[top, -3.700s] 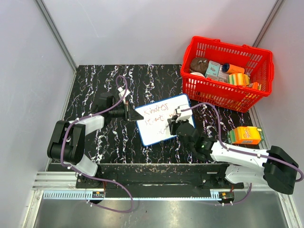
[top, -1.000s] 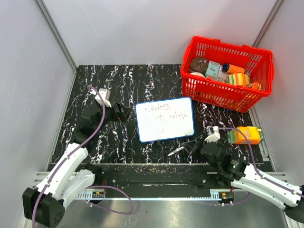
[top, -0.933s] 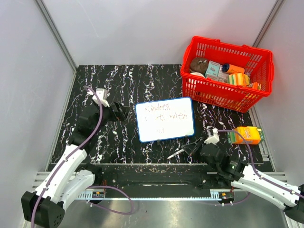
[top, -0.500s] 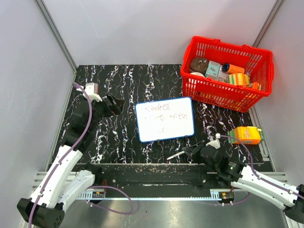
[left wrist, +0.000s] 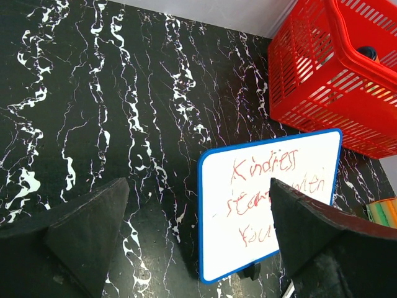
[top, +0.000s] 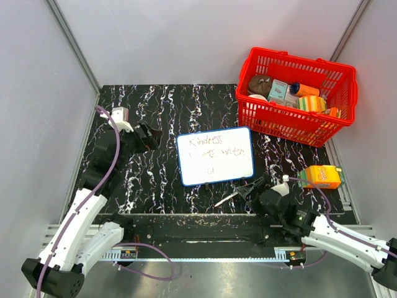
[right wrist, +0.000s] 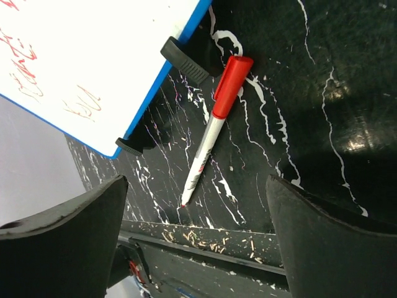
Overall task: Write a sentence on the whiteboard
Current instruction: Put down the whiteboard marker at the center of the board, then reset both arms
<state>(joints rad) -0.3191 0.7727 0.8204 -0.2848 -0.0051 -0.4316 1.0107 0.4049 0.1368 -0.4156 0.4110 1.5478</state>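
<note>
Right claw (right wrist: 195, 186) apart, pulled back off whiteboard (top: 214, 156), marker (right wrist: 214, 133) now lying beside it, left claw (left wrist: 198, 184) apart

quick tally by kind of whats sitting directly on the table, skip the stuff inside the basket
whiteboard: 1
marker: 1
red basket: 1
orange carton: 1
total: 4

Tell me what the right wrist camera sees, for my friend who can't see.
A white marker pen with a red cap lies loose on the black marbled table, just beside the blue-framed whiteboard with red handwriting. The right arm's two black fingers hang open above it, holding nothing.
</note>
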